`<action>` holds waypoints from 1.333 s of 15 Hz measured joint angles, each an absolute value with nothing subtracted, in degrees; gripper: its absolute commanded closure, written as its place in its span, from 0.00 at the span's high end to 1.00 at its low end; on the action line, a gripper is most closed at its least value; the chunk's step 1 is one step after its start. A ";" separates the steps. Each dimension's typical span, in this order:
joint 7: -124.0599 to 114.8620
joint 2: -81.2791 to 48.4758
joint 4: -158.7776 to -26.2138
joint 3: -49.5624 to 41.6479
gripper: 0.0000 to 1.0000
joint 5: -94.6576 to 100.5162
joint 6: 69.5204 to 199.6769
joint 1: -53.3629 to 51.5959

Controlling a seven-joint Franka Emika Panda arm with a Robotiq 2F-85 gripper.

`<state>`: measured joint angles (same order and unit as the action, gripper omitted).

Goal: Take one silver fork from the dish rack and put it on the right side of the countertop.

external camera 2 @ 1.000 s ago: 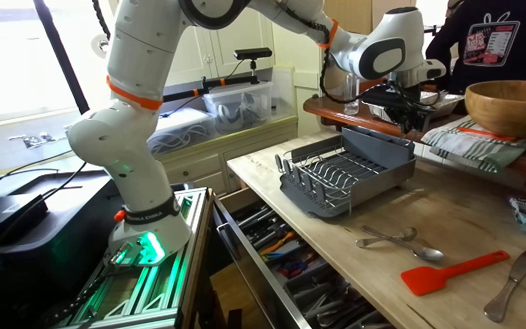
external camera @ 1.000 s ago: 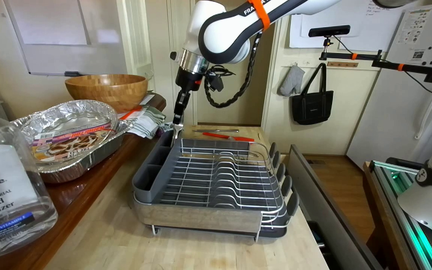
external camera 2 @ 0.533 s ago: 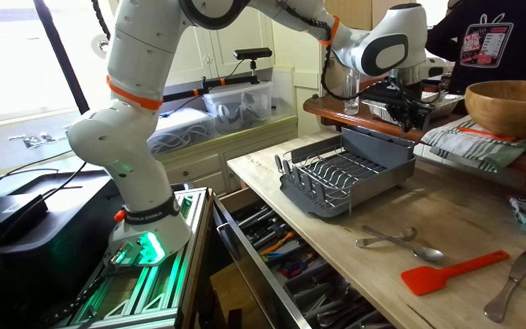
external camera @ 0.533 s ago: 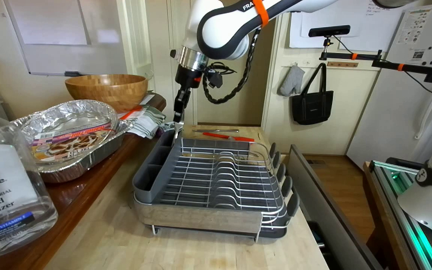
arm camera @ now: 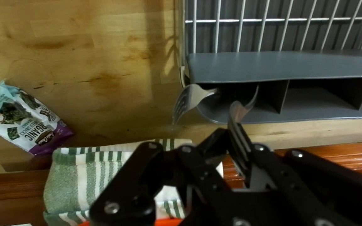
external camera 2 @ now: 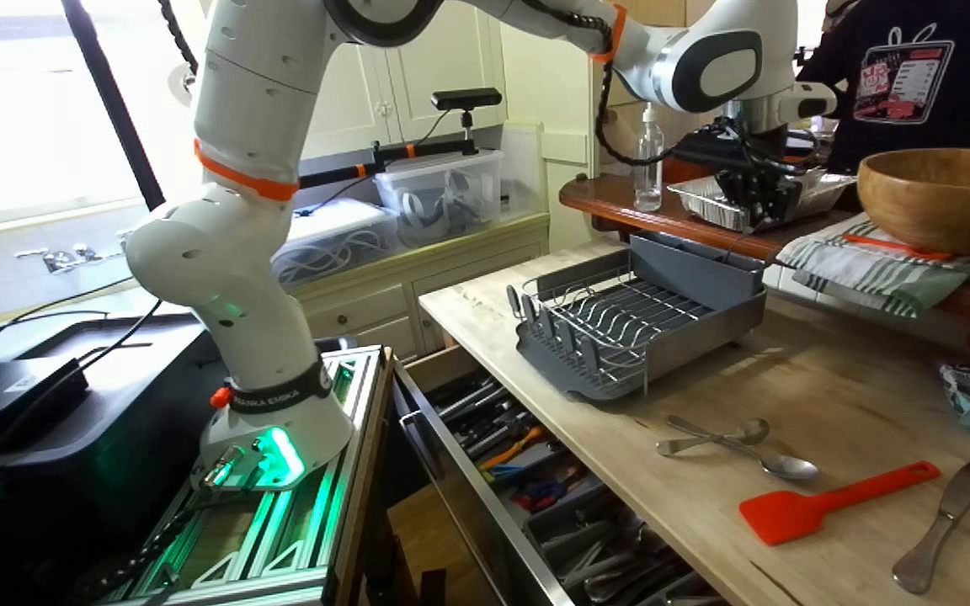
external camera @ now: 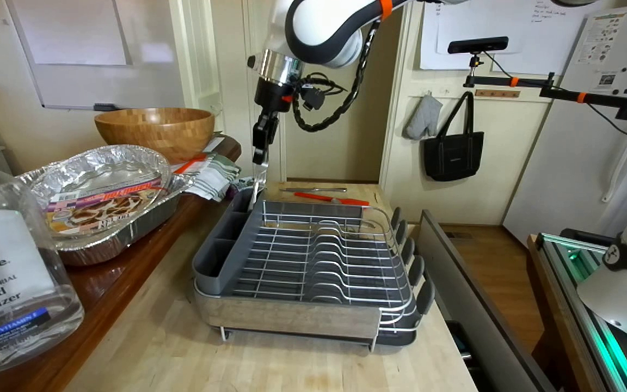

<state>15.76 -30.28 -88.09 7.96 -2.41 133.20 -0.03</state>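
My gripper [external camera: 260,159] is shut on a silver fork [external camera: 259,177], above the far end of the grey cutlery holder on the dish rack [external camera: 292,316]. In the wrist view the fingertips [arm camera: 228,131] pinch the held fork [arm camera: 240,111] by its tined end; its handle points down toward the holder [arm camera: 281,66]. I cannot tell whether the handle's end is clear of the holder. A second fork [arm camera: 189,99] leans in the same end compartment, tines up. In an exterior view the gripper [external camera 2: 748,223] is over the rack's [external camera 2: 704,345] back corner. The tan countertop [external camera 2: 830,362] lies under the rack.
Two crossed spoons [external camera 2: 738,442], a red spatula [external camera 2: 830,501] and a knife [external camera 2: 944,526] lie on the countertop. A wooden bowl [external camera 2: 940,202], striped towel [external camera 2: 872,261] and foil tray [external camera: 106,201] stand on the raised ledge. A drawer [external camera 2: 485,497] is open. A snack bag [arm camera: 27,121] lies nearby.
The gripper has risen a little, and more of the held fork shows above the cutlery holder. The rack and the other things have not moved.
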 measured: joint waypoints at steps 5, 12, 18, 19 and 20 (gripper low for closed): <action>15.52 -27.19 -87.67 6.97 0.02 -2.42 129.45 0.19; 15.23 -22.71 -87.64 4.81 0.02 -2.41 123.44 0.86; 15.23 -19.48 -87.65 3.62 0.02 -2.47 118.77 1.54; 15.23 -18.94 -87.68 3.27 0.02 -2.41 117.81 1.62; 15.23 -18.44 -87.70 2.87 0.02 -2.34 116.78 1.70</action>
<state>15.23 -18.44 -87.70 2.87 -2.34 116.78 1.70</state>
